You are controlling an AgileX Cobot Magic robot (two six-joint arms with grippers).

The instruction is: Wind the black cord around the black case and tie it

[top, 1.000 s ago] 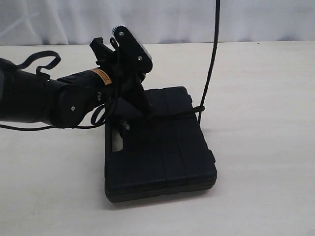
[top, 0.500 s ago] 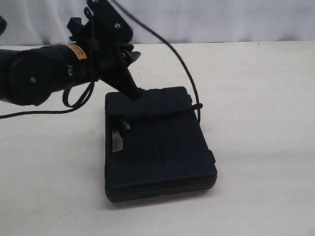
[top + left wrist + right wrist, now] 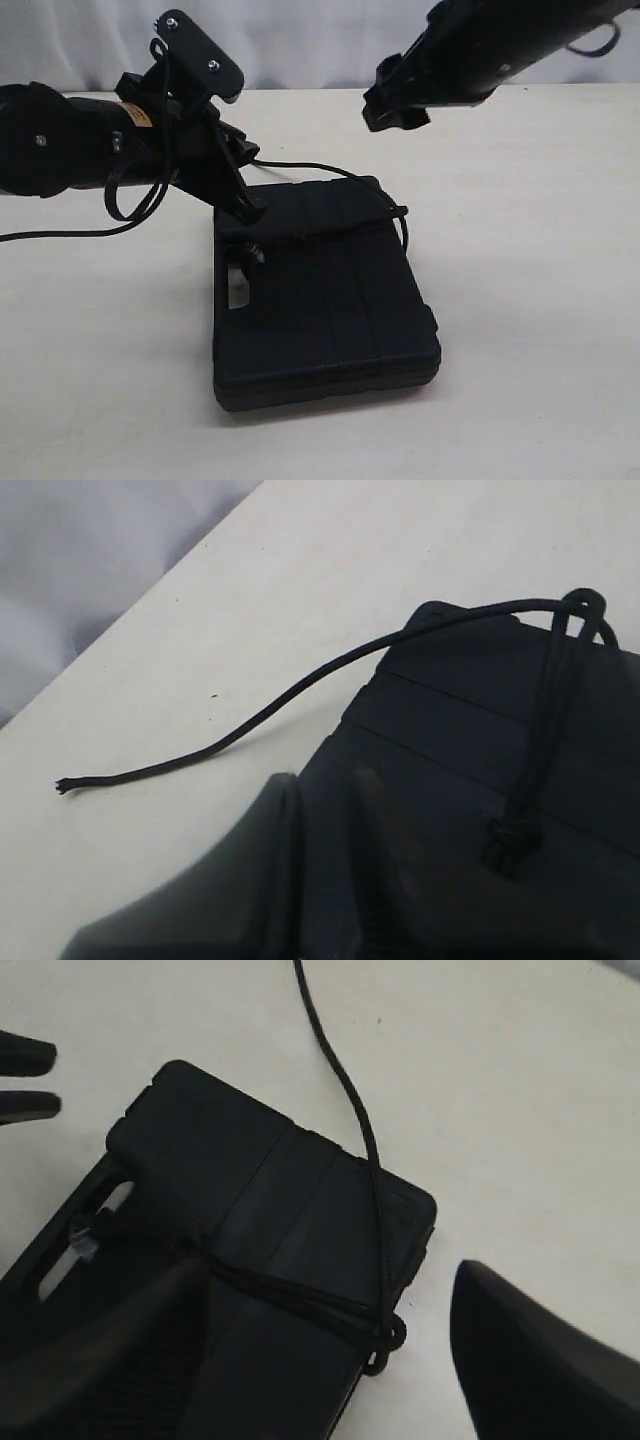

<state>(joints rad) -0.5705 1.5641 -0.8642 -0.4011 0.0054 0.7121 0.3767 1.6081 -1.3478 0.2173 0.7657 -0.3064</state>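
The right gripper (image 3: 396,108) hangs spread wide and empty above the case's right edge. The left gripper (image 3: 244,208) sits at a case corner, its gap unclear. The cord (image 3: 330,232) is bound across the case, unheld.

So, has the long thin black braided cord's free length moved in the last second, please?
Yes: the cord rose up beside the rectangular black hard case; now it lies behind it, trailing left.

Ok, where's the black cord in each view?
Exterior view: black cord banded across the black case's far half, loose strand behind it.
Left wrist view: frayed end on the table, running to the case's edge, then a knot on top.
Right wrist view: band across the case, one strand leaving the frame.
Shared landmark: the cord's crossing at the case's edge.
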